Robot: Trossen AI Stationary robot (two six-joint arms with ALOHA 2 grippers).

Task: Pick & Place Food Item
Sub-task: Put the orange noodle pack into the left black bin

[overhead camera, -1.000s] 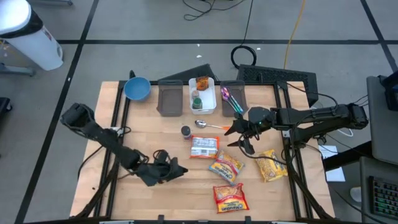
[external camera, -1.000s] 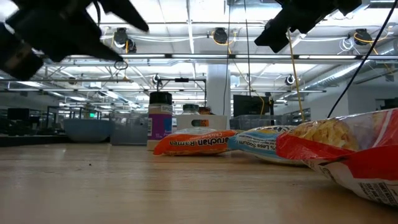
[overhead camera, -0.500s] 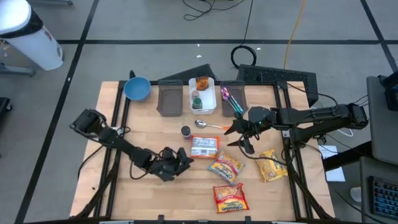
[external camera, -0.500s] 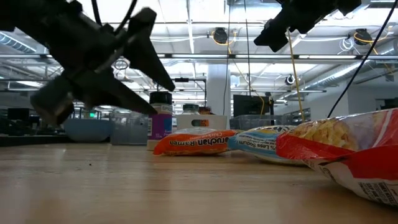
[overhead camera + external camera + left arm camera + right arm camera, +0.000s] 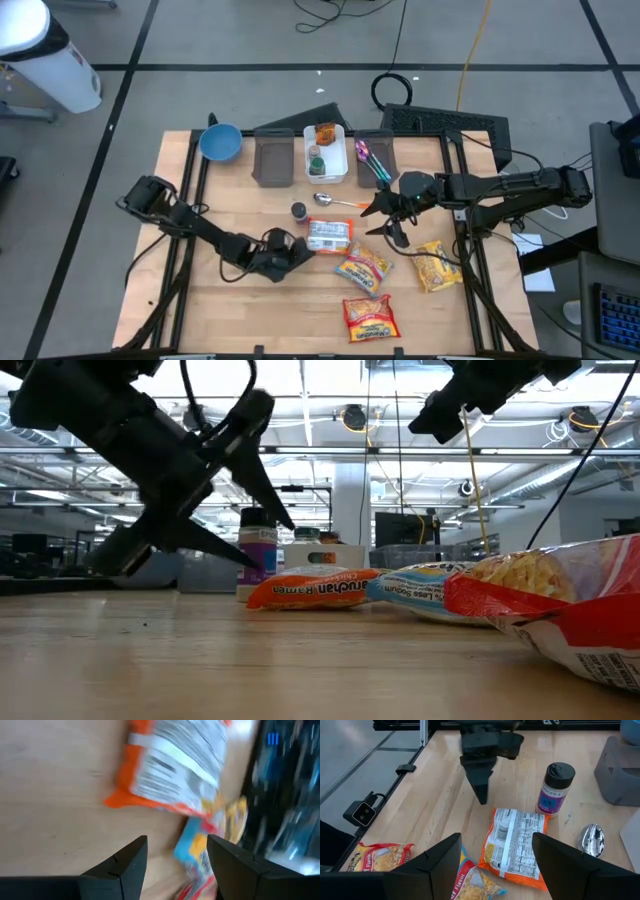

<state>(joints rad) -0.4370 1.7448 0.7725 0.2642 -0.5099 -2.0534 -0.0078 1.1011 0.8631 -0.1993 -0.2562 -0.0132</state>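
An orange ramen packet [image 5: 328,236] lies flat on the wooden table near its middle. My left gripper [image 5: 299,253] hangs low just left of it, slanting down toward it, open and holding nothing. In the left wrist view the packet [image 5: 175,770] lies ahead of the gripper [image 5: 175,857], not between the fingers. My right gripper [image 5: 385,215] hovers open above the table, right of the packet, which it sees below [image 5: 516,845]. A blue and yellow packet [image 5: 362,268], a yellow packet [image 5: 435,265] and a red packet [image 5: 370,317] lie flat nearer the front.
A spice bottle [image 5: 299,211] stands just beyond the orange packet, with a spoon [image 5: 335,200] beside it. Along the far edge are a blue bowl [image 5: 220,142], two grey bins [image 5: 272,158] [image 5: 375,155] and a white bin [image 5: 326,152] with items in it.
My left gripper has moved toward the table's right edge and down, closing on the orange ramen packet and tipping further downward. It has stayed open. My right arm has kept still, and no packet has moved.
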